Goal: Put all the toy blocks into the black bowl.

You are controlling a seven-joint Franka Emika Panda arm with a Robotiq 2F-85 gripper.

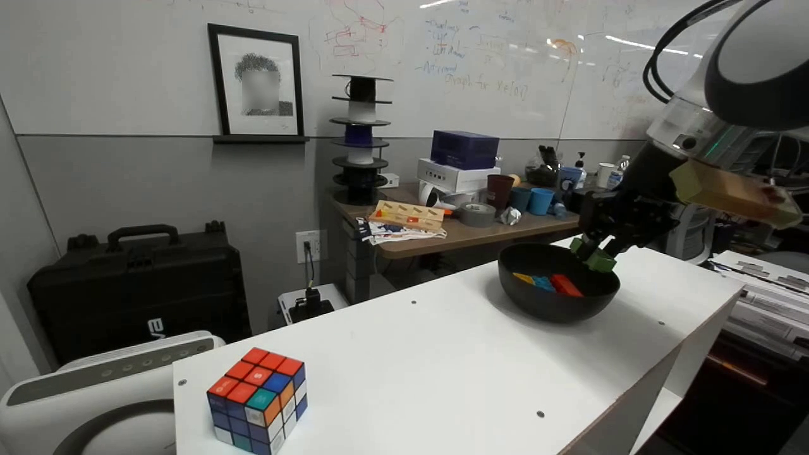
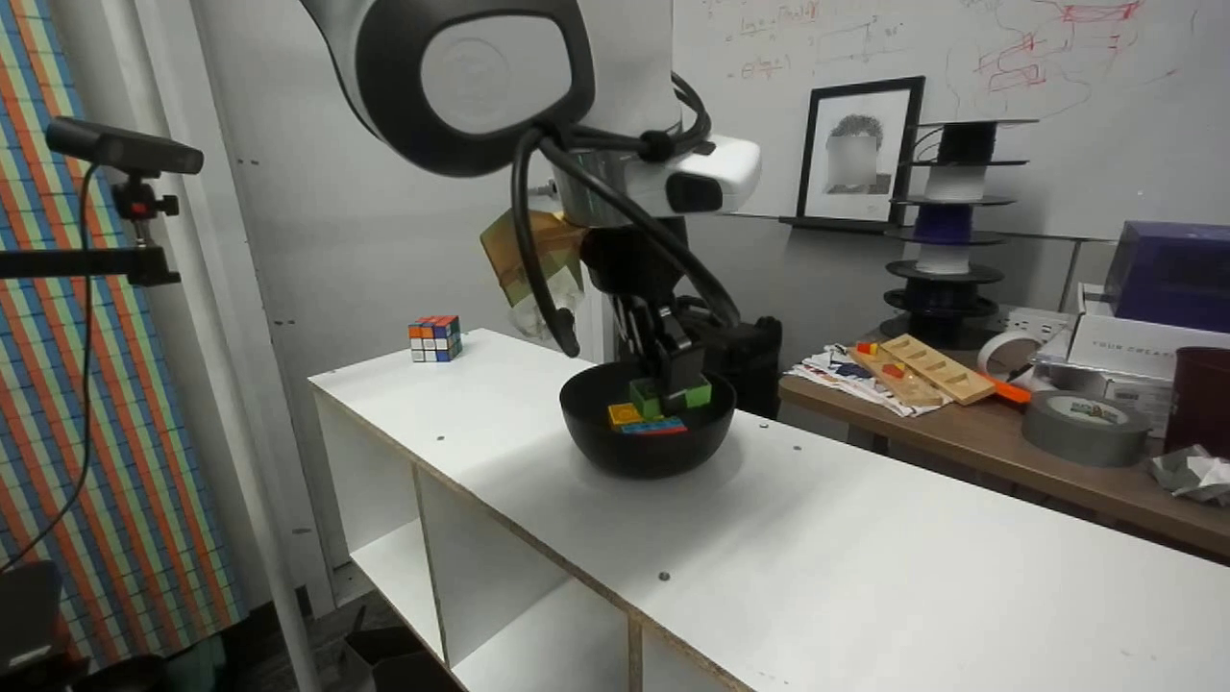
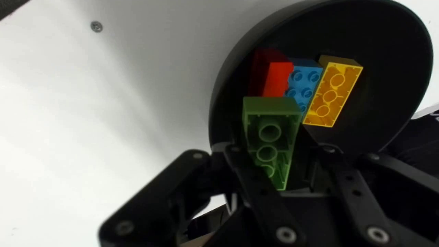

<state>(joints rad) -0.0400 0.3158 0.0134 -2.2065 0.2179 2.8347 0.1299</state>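
Inside bowl (image 3: pixel 394 68)—red (image 3: pixel 274 77), blue (image 3: pixel 305 82), yel bricks (image 3: pixel 333 92)—tool (image 3: pixel 276 137) grips grn brick (image 3: pixel 271 142).

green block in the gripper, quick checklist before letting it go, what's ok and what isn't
1. Grip: ok, the gripper appears closed on the green block.
2. Black bowl upright: ok, standing on the white tabletop.
3. Other blocks inside: ok, the red block, blue block and yellow block lie in the bowl.
4. Fully within the rim: cannot tell, in an exterior view the green block overlaps it.
5. Landing spot clear: cannot tell, the green block partly hides the blue block in the wrist view.
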